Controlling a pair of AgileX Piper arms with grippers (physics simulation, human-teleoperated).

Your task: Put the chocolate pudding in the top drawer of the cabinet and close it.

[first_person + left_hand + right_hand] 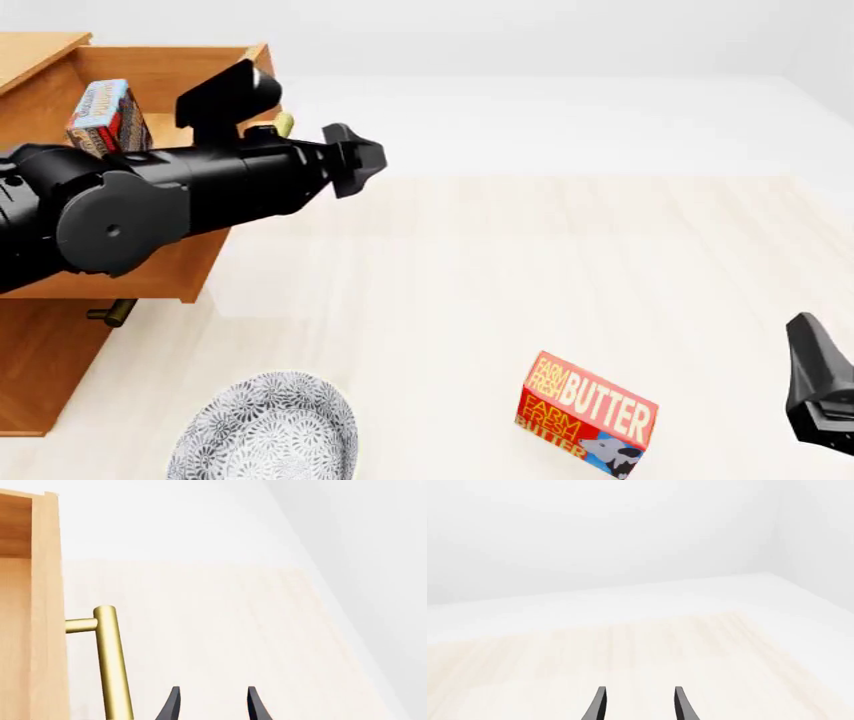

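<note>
The cabinet [47, 370] stands at the left with its top drawer [160, 275] pulled out. Inside the drawer stands the chocolate pudding [107, 115], a small box with a light blue top. My left arm stretches across the drawer. The left gripper [354, 160] is just past the drawer front, beside the brass handle [110, 660], open with nothing between its fingers [171, 705]. At the right edge, low over the table, my right gripper [817, 385] is open and empty, its fingertips [599, 705] pointing over bare table.
A red-and-orange butter box [587, 415] stands at the front, right of centre. A patterned grey plate [267, 430] lies at the front left near the cabinet. The lower drawer's brass handle [114, 312] pokes out under the open drawer.
</note>
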